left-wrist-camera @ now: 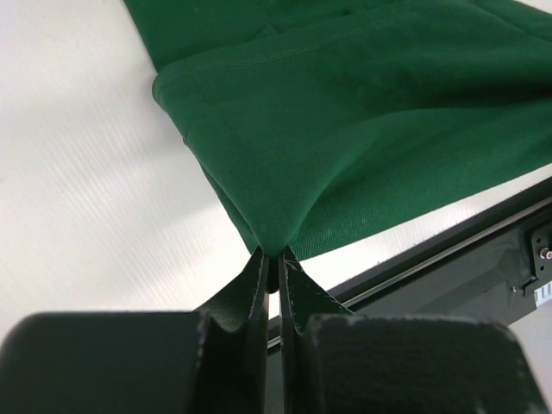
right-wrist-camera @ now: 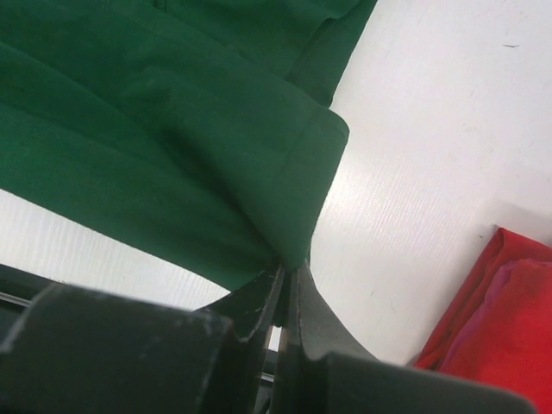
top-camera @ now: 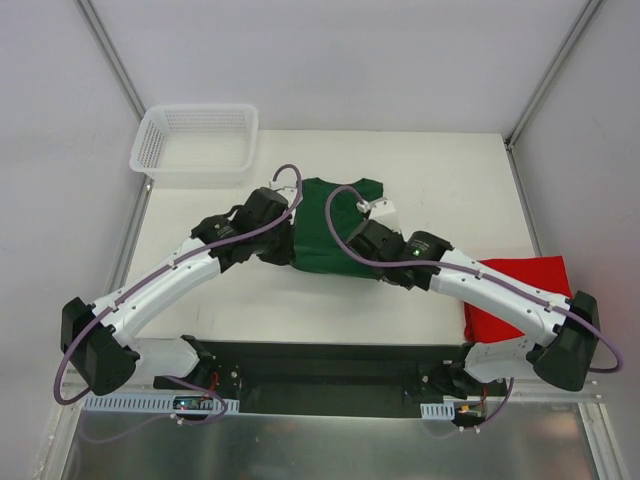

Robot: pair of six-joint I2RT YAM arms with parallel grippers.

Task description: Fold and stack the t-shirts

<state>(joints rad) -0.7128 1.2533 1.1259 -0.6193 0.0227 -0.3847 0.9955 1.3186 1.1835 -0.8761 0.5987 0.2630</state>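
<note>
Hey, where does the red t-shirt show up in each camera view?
Top external: red t-shirt at the right side, mid-height.
Left wrist: not in it.
Right wrist: red t-shirt in the bottom right corner.
Shared landmark: the green t-shirt, seen in all three.

High rear overview, close wrist views, sharing green t-shirt [left-wrist-camera: 362, 129]

I can't read any text, brand or number on my feeds. One candidate is a small white sticker [left-wrist-camera: 542, 295] on the black base rail [left-wrist-camera: 470, 263], at the right edge of the left wrist view, and it is too small and blurred to make out.
</note>
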